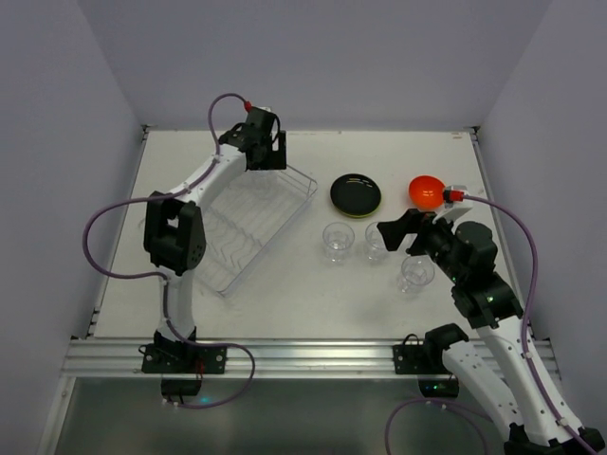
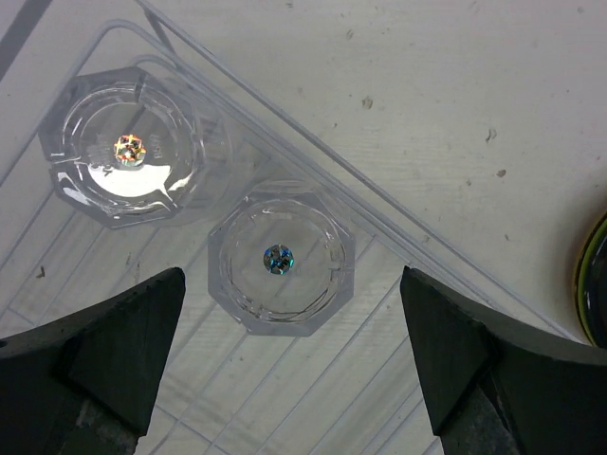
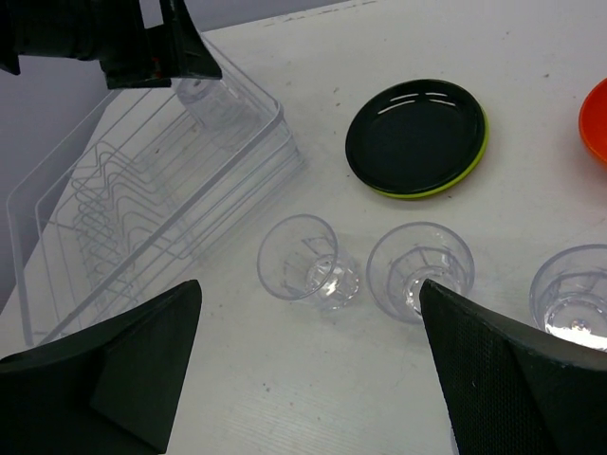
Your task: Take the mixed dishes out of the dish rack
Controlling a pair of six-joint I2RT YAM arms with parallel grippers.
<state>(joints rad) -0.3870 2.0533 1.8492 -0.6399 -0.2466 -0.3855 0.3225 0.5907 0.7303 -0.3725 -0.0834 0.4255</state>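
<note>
The dish rack (image 1: 248, 226) lies left of centre, its plate prongs (image 3: 119, 190) bare. My left gripper (image 1: 266, 152) hovers open over the rack's far corner. Below it two clear cups stand upside down in the rack (image 2: 446, 275): one (image 2: 280, 258) between and just beyond the fingertips, the other (image 2: 119, 147) further left. My right gripper (image 1: 396, 233) is open above three upright clear cups (image 3: 305, 261) (image 3: 418, 270) (image 3: 574, 294) on the table. The black plate (image 3: 413, 133) rests on the lime-green plate (image 3: 432, 189). The orange-red bowl (image 1: 425, 191) sits to their right.
White walls close in the table on the left, back and right. A metal rail (image 1: 303, 355) runs along the near edge by both arm bases. The left arm (image 1: 175, 232) reaches over the rack's left side. The plates' rim (image 2: 595, 284) shows at the right edge of the left wrist view.
</note>
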